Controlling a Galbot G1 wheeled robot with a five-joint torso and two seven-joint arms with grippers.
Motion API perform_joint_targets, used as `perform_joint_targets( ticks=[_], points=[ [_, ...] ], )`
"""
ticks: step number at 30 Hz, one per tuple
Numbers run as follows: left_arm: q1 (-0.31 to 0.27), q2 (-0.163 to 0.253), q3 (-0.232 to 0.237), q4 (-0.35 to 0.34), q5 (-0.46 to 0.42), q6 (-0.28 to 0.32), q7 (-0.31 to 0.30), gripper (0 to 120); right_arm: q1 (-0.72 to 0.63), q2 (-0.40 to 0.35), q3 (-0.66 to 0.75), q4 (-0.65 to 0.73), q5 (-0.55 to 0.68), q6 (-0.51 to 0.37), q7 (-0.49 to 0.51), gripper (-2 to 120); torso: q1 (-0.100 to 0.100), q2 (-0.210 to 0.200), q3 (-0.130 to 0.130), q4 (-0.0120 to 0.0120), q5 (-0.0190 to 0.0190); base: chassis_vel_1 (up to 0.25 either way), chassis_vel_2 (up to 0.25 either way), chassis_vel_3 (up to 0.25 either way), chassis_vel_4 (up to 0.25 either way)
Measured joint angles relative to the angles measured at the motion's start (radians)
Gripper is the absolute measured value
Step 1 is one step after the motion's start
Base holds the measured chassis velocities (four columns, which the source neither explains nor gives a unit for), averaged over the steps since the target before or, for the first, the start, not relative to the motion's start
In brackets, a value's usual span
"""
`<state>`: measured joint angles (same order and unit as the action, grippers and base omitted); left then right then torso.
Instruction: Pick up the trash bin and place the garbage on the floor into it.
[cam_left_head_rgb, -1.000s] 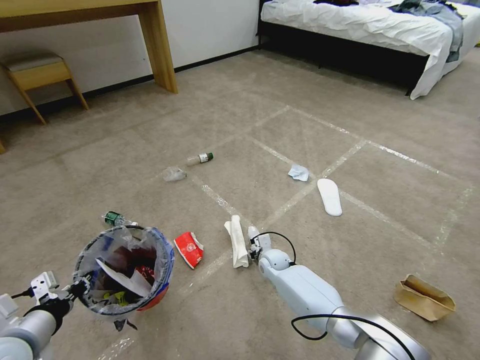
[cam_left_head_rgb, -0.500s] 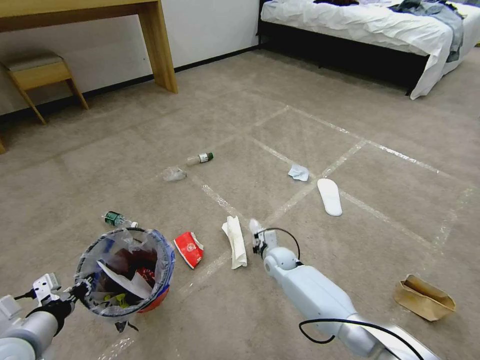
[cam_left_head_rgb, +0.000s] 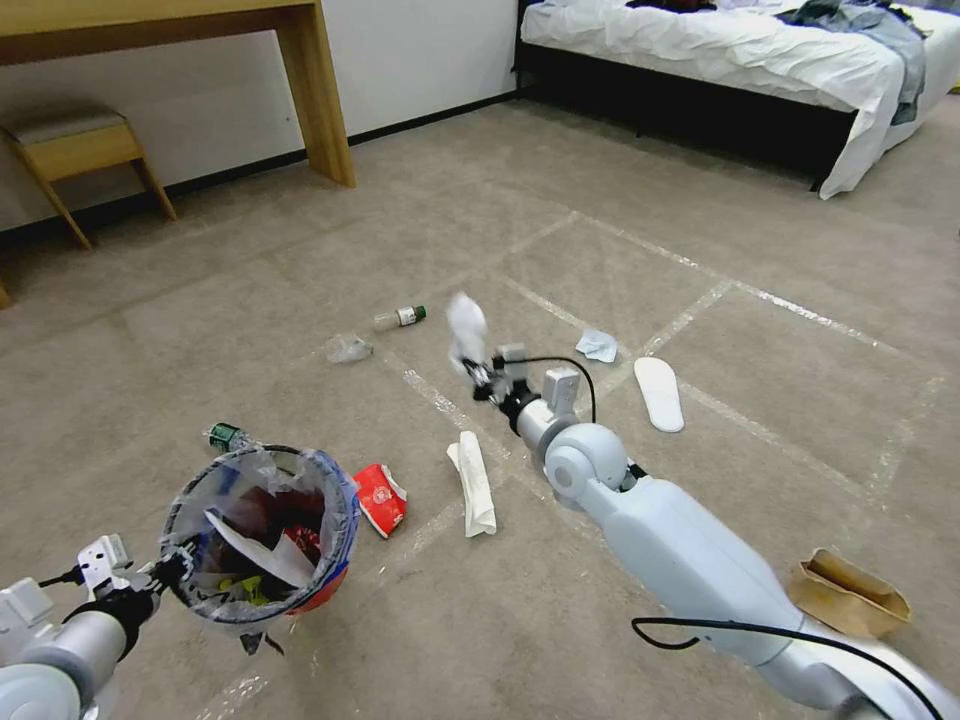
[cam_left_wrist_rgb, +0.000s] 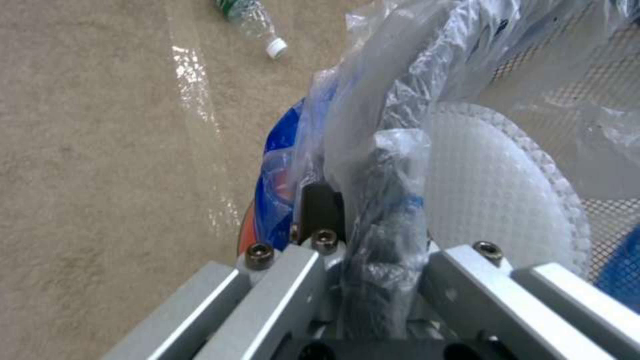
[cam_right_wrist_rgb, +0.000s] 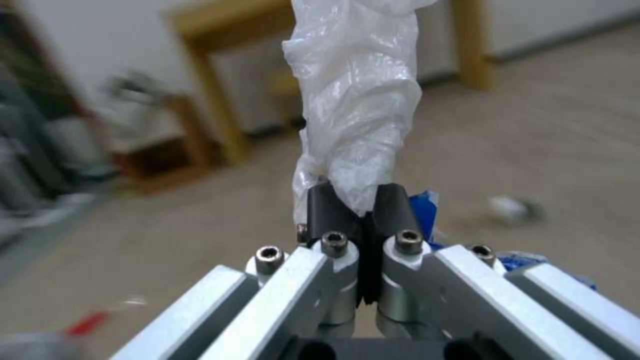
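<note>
While the left pincer (cam_left_head_rgb: 160, 583) is clamping the lined rim of the trash bin (cam_left_head_rgb: 262, 535) and holding it low at the robot's left, the right pincer (cam_left_head_rgb: 478, 375) is pinching the lower end of a crumpled white wrapper (cam_left_head_rgb: 466, 325), its pads closed tight on the plastic in the right wrist view. The wrapper is standing upward from the pads, long axis roughly vertical, raised above the floor (cam_left_head_rgb: 500, 230). The relation that matters is this: the bin's open mouth is lying to the left of the held piece and nearer the robot, well apart from it, so I judge the right arm is needing a sweep leftward and back before letting go. Still on the floor are a folded white paper roll (cam_left_head_rgb: 474, 483) and a red wrapper (cam_left_head_rgb: 380, 497) between the 2 arms, 2 bottles, a tissue and a brown paper scrap (cam_left_head_rgb: 848, 594).
</note>
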<state>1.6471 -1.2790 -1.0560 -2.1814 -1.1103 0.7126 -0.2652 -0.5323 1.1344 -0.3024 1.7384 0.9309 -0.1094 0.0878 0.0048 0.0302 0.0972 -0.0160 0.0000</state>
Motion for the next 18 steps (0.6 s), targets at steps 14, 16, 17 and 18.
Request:
perform_joint_targets(
  ticks=[14, 16, 17, 18],
  points=[
    [-0.016, 0.017, 0.022, -0.001, -0.005, 0.005, -0.006, 1, 0.266, 0.045, -0.303, 0.196, 0.19, -0.067, 0.09, 0, 0.0, 0.0, 0.0, 0.0001, -0.0003, 0.0, 0.0, 0.0, 0.0],
    [-0.016, 0.016, 0.024, -0.003, -0.005, 0.006, -0.007, 1, 0.307, 0.069, -0.37, 0.197, 0.21, -0.099, 0.14, 0, 0.0, 0.0, 0.0, 0.0002, -0.0004, 0.0, 0.0, 0.0, 0.0],
    [-0.016, 0.016, 0.024, -0.003, -0.005, 0.006, -0.007, 1, 0.307, 0.069, -0.37, 0.197, 0.21, -0.099, 0.14, 0, 0.0, 0.0, 0.0, 0.0002, -0.0004, 0.0, 0.0, 0.0, 0.0],
    [-0.015, 0.016, 0.024, -0.005, -0.004, 0.006, -0.007, 1, 0.317, 0.078, -0.393, 0.197, 0.216, -0.114, 0.16, 0, 0.0, 0.0, 0.0, 0.0001, -0.0003, 0.0, 0.0, 0.0, 0.0]
  ],
)
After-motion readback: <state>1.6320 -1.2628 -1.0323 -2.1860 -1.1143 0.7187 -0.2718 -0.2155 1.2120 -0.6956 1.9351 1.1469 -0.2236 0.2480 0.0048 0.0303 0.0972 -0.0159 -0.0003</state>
